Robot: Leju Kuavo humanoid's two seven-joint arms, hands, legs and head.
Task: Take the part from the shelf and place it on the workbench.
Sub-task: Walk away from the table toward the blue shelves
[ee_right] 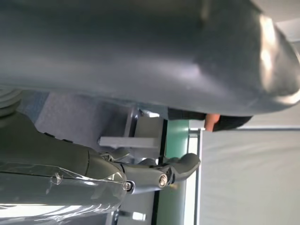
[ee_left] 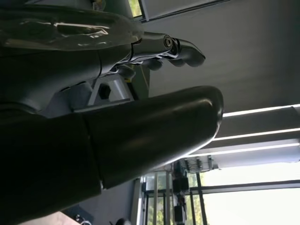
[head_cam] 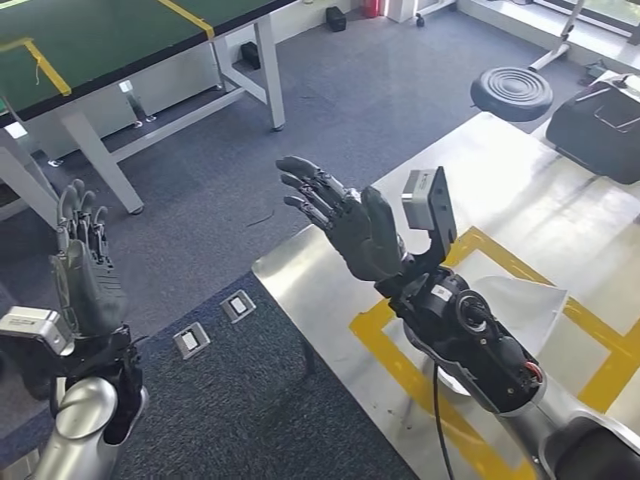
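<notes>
Nearest: left hand [head_cam: 83,270] raised, fingers apart, grasping nothing. Right hand [head_cam: 343,215] likewise released, palm sideways above the steel tabletop [head_cam: 521,200] edge. Beyond: grey carpet, then a green table [head_cam: 98,40]. Whether a part is in view cannot be told, and no shelf is visible; direction and nearer hand cannot be judged.

Your head view cuts off the green tabletop [head_cam: 113,40] at its top edge. The right arm [head_cam: 483,350] hides part of the yellow marking [head_cam: 392,350] beside it.
</notes>
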